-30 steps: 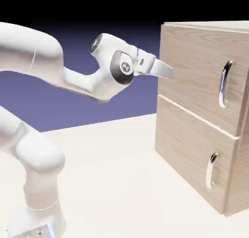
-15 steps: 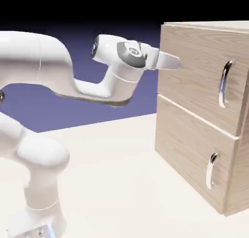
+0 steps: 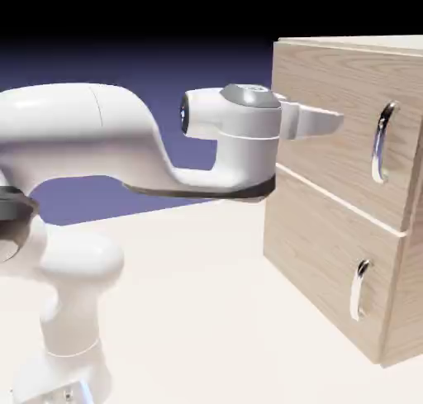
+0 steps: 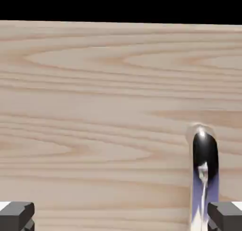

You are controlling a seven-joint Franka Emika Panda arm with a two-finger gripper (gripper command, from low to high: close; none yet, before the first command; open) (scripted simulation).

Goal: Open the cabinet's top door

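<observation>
Two fingertips of the hand (image 3: 342, 121) stand spread, with nothing pinched, near the top door (image 3: 330, 105). Beyond them, toward its far edge, sits the curved silver handle (image 3: 381, 143), upright. That polished bar looks rigid and perhaps slippery, so the middle of its bow seems the best hold. The door, upper front of the cabinet (image 3: 398, 311), should swing stiffly, as one board.

Top door (image 3: 337, 121) — light grained wood; its handle (image 3: 382, 143) — glossy, mirror-like metal.
</observation>
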